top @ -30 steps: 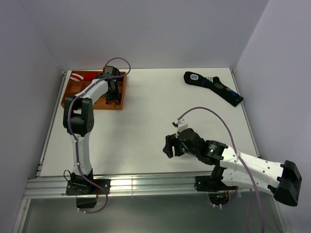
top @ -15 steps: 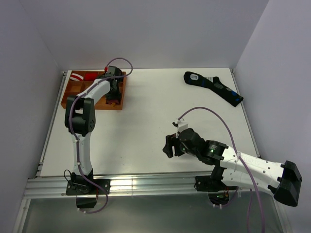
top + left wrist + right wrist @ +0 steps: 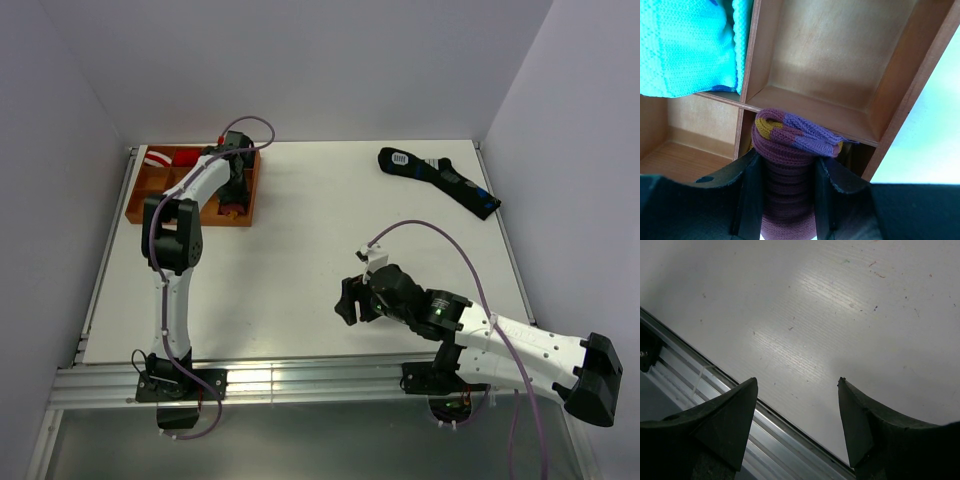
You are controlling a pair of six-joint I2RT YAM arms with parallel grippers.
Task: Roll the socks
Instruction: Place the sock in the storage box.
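In the left wrist view a rolled maroon knit sock (image 3: 790,150) with an orange patch and a purple cuff sits between the fingers of my left gripper (image 3: 785,165), which is shut on it. It hangs over a divider of the wooden tray (image 3: 900,95), by the near right compartment. In the top view my left gripper (image 3: 232,190) is over the tray's right side (image 3: 252,200); the sock is partly hidden there. My right gripper (image 3: 797,385) is open and empty above the table's near edge, also in the top view (image 3: 347,300).
A teal bundle (image 3: 690,45) fills the tray's compartment to the left. Red and striped bundles (image 3: 170,158) lie in the tray's far left. A long black sock with blue marks (image 3: 440,180) lies at the back right. The aluminium rail (image 3: 715,385) runs along the near edge.
My left gripper has stayed in place over the tray. The right arm has not moved.
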